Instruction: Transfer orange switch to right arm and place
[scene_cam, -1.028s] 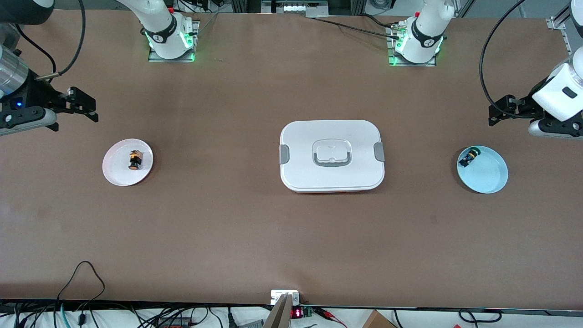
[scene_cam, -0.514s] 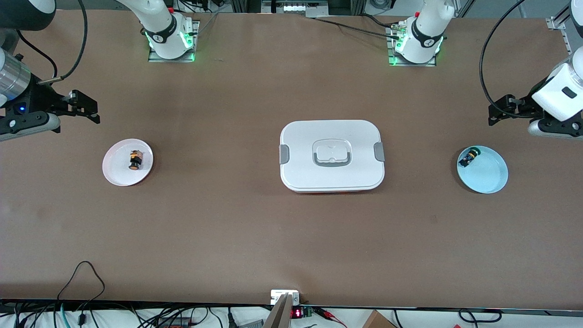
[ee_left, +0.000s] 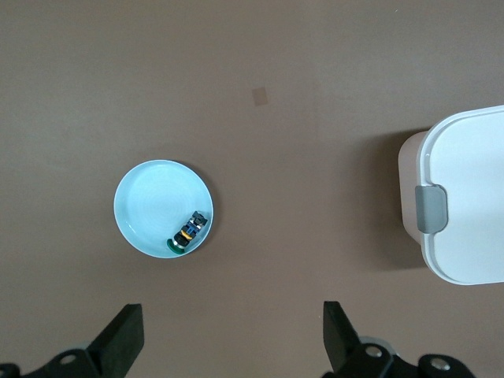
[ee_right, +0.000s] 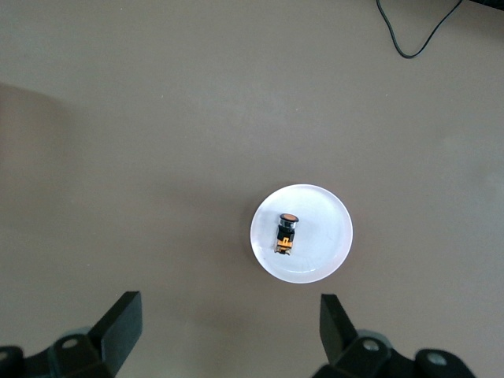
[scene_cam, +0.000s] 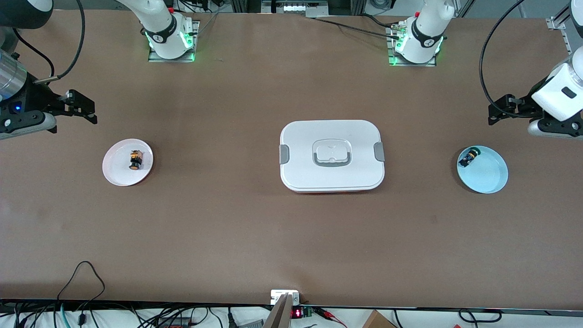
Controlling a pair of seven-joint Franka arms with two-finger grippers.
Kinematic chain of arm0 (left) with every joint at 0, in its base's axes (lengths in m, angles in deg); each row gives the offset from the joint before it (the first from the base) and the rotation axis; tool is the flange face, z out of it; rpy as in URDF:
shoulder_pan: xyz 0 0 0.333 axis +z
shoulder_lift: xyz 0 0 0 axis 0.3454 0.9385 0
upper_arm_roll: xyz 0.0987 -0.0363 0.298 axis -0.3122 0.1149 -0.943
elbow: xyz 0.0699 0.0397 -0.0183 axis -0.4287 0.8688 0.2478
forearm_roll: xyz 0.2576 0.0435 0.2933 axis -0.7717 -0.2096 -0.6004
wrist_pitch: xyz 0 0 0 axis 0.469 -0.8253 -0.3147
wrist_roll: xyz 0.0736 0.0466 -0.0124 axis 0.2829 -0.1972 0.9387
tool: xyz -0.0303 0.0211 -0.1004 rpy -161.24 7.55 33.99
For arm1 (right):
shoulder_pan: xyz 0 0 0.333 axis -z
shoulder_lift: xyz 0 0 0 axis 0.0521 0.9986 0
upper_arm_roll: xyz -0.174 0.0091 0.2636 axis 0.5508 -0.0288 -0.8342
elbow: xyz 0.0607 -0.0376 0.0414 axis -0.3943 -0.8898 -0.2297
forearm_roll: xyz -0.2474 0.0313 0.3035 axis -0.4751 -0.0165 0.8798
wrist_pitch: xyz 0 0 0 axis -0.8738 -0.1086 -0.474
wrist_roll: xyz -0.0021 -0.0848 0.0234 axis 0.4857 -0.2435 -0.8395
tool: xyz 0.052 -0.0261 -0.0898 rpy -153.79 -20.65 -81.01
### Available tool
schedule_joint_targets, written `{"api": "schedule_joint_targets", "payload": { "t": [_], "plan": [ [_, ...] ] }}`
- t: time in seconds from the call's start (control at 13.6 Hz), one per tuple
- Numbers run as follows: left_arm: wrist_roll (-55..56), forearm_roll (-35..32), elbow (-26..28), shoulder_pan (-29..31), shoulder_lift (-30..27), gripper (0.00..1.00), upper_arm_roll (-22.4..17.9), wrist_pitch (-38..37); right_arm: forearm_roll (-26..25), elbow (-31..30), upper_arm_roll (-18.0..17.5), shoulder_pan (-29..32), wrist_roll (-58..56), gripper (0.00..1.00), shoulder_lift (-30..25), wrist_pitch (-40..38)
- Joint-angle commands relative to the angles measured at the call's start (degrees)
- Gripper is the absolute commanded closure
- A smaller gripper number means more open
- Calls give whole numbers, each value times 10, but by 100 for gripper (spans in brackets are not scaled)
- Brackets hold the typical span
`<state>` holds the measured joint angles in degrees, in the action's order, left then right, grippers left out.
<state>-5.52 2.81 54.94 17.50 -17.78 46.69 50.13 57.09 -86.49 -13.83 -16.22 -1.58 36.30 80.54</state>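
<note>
My right gripper (scene_cam: 84, 108) hangs wide open over bare table, my left gripper (scene_cam: 500, 109) likewise at its end. The small black orange-capped switch (scene_cam: 135, 160) lies on the round white plate (scene_cam: 116, 175); a green-capped switch (scene_cam: 469, 158) sits in the pale blue dish (scene_cam: 489, 175).

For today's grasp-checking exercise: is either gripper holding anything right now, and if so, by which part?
Nothing is held. The left gripper and right gripper are open in the air; the orange switch lies on the white plate.
</note>
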Motion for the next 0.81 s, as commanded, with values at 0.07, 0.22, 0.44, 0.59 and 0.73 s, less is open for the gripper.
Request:
{"api": "schedule_joint_targets", "payload": {
  "t": [0.07,0.22,0.44,0.59,0.73],
  "plan": [
    [3,6,-5,-4,-6,0,-4,-10,-10,17,-2,0,2,0,8,-20],
    [4,6,-5,-4,-6,0,-4,-10,-9,18,-1,1,3,0,7,-19],
    [4,6,-5,-4,-6,0,-4,-10,-9,18,0,3,4,0,6,-19],
    [4,6,-5,-4,-6,0,-4,-10,-8,19,0,3,4,0,5,-20],
    [4,6,-5,-4,-6,0,-4,-10,-9,19,0,2,4,0,3,-20]
  ]
}}
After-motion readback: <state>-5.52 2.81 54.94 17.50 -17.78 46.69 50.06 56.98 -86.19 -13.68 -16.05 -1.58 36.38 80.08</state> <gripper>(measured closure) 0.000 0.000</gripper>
